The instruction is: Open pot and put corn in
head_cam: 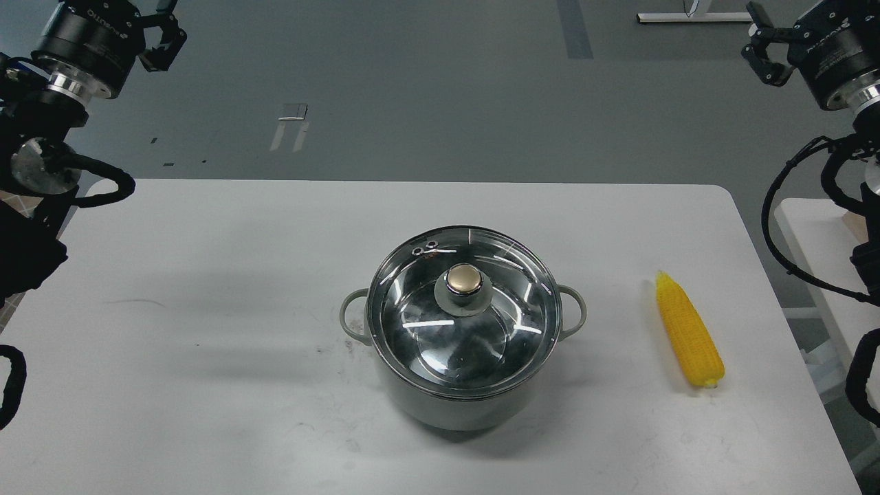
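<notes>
The pale grey-green pot stands mid-table with two small loop handles. A round glass lid with a gold knob rests on it and closes it. The yellow corn lies on the table right of the pot, pointed end away from me. My left gripper hangs high at the far left, beyond the table's back edge, fingers apart and empty. At the far right, equally high, my right gripper also shows its fingers apart with nothing in them. Both are far from the pot and the corn.
The white table has rounded back corners and some faint scuffs near the pot. A second white surface sits beyond the right edge. Black cables of my right arm hang beside that edge.
</notes>
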Motion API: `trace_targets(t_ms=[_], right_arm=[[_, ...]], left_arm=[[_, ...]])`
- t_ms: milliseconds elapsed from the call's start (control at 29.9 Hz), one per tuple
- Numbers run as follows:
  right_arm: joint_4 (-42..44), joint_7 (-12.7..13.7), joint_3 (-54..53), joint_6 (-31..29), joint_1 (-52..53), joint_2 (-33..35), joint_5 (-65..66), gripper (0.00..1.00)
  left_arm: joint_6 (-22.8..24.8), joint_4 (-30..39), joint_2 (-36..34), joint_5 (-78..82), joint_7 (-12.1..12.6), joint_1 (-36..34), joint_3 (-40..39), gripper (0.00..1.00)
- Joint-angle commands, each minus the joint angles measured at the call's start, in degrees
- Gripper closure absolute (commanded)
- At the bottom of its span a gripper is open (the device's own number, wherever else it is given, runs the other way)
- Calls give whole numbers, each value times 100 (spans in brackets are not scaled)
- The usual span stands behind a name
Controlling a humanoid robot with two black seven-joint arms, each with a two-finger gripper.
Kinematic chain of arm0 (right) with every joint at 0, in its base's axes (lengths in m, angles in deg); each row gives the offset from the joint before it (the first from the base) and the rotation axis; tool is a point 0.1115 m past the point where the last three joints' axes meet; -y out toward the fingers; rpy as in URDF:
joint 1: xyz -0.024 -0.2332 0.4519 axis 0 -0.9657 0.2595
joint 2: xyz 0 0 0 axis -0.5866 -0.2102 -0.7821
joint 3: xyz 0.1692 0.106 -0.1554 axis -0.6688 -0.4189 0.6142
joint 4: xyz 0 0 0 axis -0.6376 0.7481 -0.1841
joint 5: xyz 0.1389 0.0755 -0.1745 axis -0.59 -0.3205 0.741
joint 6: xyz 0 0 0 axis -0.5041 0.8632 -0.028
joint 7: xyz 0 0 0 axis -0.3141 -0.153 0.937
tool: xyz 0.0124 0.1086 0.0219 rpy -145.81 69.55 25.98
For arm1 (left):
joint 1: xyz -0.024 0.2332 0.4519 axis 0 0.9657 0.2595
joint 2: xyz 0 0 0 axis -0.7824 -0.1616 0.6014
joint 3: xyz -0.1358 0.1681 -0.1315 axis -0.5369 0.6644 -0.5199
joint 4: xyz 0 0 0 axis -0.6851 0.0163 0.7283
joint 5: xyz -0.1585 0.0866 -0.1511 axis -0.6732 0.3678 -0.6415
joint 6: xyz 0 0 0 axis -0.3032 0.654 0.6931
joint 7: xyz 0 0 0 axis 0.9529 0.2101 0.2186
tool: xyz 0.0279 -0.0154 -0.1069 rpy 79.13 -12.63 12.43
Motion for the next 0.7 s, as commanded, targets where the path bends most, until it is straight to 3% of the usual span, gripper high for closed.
trace_targets(t_ms=[0, 268, 435, 669], right_arm=[[3, 13, 0, 1, 13, 11, 0, 0], [-85, 13, 26, -34, -4, 28, 0, 0], [-76, 13, 17, -8, 13, 90, 0, 0], [-85, 4, 17, -17, 4, 99, 0, 0]], left_arm=[[4, -2, -9, 27, -35, -9, 24, 2], [13, -107, 0, -8, 0, -131, -11, 2], [62, -625, 70, -34, -53, -167, -205, 2], [62, -538, 114, -34, -79, -167, -205, 2]])
